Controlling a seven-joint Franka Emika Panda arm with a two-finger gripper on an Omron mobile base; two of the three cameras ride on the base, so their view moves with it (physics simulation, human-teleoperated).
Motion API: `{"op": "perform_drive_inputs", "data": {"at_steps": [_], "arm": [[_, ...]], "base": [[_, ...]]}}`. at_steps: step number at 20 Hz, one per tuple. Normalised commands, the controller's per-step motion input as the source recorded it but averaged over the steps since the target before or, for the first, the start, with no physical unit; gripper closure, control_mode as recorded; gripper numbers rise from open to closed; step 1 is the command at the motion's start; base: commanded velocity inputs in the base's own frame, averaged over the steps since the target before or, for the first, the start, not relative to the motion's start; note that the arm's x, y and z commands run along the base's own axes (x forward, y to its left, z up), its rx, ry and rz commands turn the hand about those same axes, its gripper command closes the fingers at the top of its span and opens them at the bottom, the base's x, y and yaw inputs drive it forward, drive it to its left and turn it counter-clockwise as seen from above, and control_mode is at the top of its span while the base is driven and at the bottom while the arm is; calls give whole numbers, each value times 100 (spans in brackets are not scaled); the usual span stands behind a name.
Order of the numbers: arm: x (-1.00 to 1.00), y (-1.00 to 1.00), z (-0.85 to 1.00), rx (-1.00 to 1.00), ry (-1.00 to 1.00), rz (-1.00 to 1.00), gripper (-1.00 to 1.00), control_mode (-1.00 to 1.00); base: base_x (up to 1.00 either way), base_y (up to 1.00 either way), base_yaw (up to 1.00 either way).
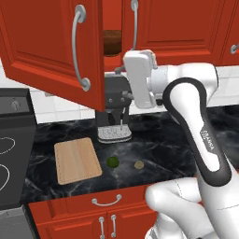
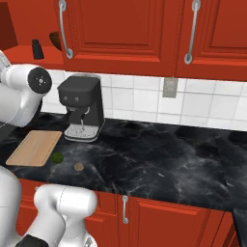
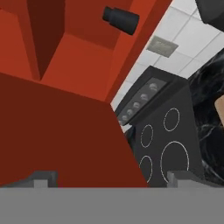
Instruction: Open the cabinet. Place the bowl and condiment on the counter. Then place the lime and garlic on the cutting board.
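The cabinet's left door point(image 1: 51, 46) stands swung open; its right door point(image 1: 172, 25) is shut. Inside on the shelf I see the brown bowl point(image 1: 112, 43) and, in the right base view, the dark condiment point(image 2: 36, 49) beside the bowl point(image 2: 56, 41). My gripper point(image 3: 116, 181) is open and empty, up at shelf height by the open door, with the condiment point(image 3: 121, 19) ahead of it. On the counter point(image 1: 158, 149) lie the lime point(image 1: 112, 162) and the garlic point(image 1: 139, 164), just right of the cutting board point(image 1: 77, 160), which is bare.
A black coffee machine point(image 1: 114, 109) stands against the wall behind the lime. The stove point(image 1: 11, 149) borders the counter on the left. Lower red cabinets point(image 1: 107, 219) run below. A long stretch of counter point(image 2: 169, 159) lies to the right.
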Motion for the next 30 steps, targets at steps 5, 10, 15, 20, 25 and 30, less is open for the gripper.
{"op": "perform_drive_inputs", "data": {"at_steps": [5,10,15,20,25,30], "arm": [[15,12,8,3,8,3,-100,-100],[7,7,18,1,14,8,-100,-100],[1,7,18,0,11,8,-100,-100],[1,9,8,1,6,7,-100,-100],[27,18,-4,0,5,8,-100,-100],[37,17,-5,1,1,6,-100,-100]], "base": [[0,0,0],[0,0,0],[0,0,0],[0,0,0],[0,0,0],[0,0,0]]}}
